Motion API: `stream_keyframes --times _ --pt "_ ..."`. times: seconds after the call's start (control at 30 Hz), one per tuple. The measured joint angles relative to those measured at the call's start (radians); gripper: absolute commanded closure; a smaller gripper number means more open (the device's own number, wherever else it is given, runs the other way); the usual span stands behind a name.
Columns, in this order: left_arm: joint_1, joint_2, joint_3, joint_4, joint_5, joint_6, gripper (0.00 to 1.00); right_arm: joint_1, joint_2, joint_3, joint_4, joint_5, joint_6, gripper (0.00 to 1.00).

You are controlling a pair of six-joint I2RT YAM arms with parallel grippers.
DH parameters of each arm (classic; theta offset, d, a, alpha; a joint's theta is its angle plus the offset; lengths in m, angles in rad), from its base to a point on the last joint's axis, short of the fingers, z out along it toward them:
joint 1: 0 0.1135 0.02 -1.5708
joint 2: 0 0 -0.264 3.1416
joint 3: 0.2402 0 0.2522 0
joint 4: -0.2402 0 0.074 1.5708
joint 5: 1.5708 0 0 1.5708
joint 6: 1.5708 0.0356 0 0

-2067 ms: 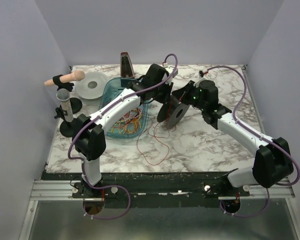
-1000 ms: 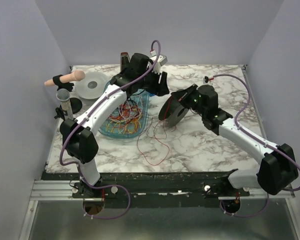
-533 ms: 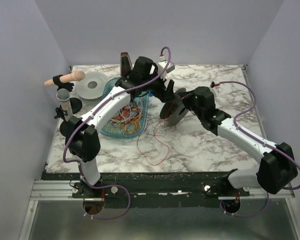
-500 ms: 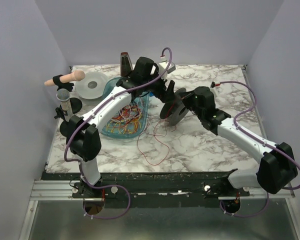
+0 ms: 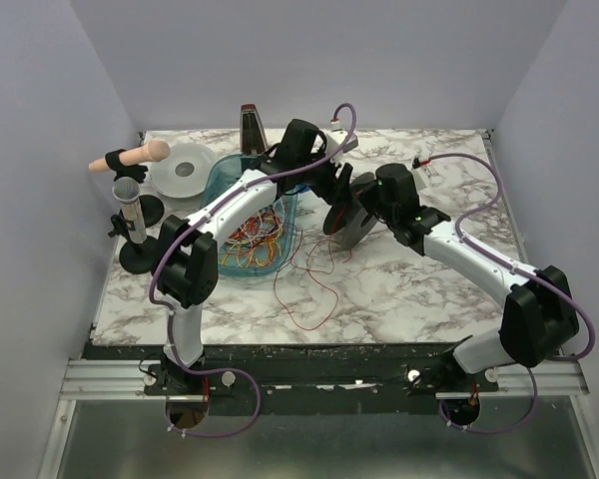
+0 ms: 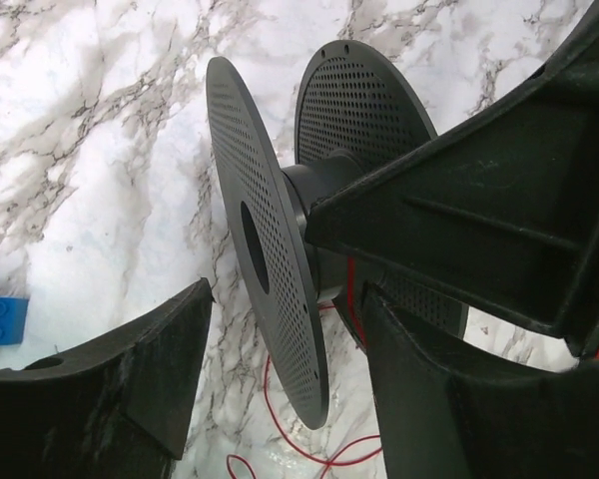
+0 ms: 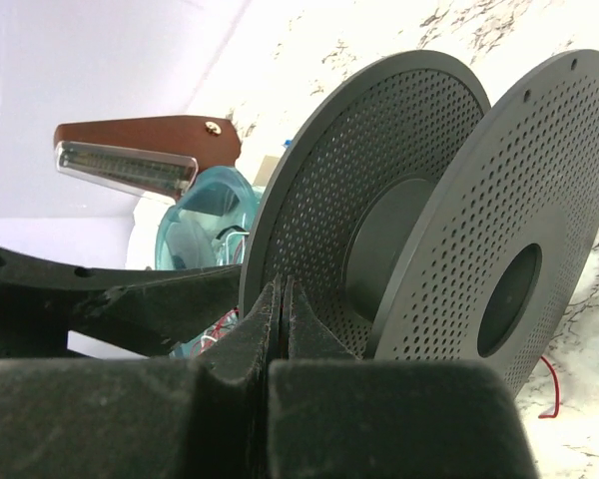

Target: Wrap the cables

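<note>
From above, the blue tray (image 5: pixel 235 267) left of the black spool (image 5: pixel 345 222) holds a tangle of cables (image 5: pixel 255 239) in red, yellow and orange. One red strand (image 5: pixel 314 284) trails out onto the table (image 5: pixel 429 299) in front of the spool. Right of the spool you have your right arm stretching across the marble. Your left gripper (image 5: pixel 331 186) and right gripper (image 5: pixel 361 205) both meet at the spool.

On the left wrist, your jaws are spread, straddling the spool's near flange without pinching it. The red strand lies below.

On the right wrist, your fingers (image 7: pixel 270 314) are shut together in front of the spool. The tray shows behind the spool.
</note>
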Motion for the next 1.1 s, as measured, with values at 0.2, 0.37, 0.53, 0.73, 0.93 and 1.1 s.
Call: stream_keyframes --times 0.2,0.37,0.53,0.73,0.93,1.1 --pt "0.0 0.014 0.013 0.017 0.0 -0.011 0.37 -0.007 0.039 0.046 -0.05 0.002 0.002 0.99" --pt "-0.005 0.027 0.013 0.028 0.0 -0.018 0.37 -0.009 0.05 0.075 -0.103 0.015 0.003 0.99" --pt "-0.009 0.035 0.013 0.05 -0.003 -0.024 0.45 -0.02 0.057 0.105 -0.139 0.035 -0.005 0.99" --pt "-0.013 0.089 0.071 0.079 -0.016 -0.024 0.22 -0.046 0.061 0.124 -0.157 0.039 -0.047 0.99" --pt "0.013 0.092 0.124 0.08 0.106 -0.066 0.14 -0.052 -0.096 0.074 -0.167 0.002 -0.229 0.99" --pt "0.024 0.094 0.252 0.064 0.115 -0.084 0.16 -0.052 -0.325 -0.077 -0.17 -0.054 -0.264 0.99"
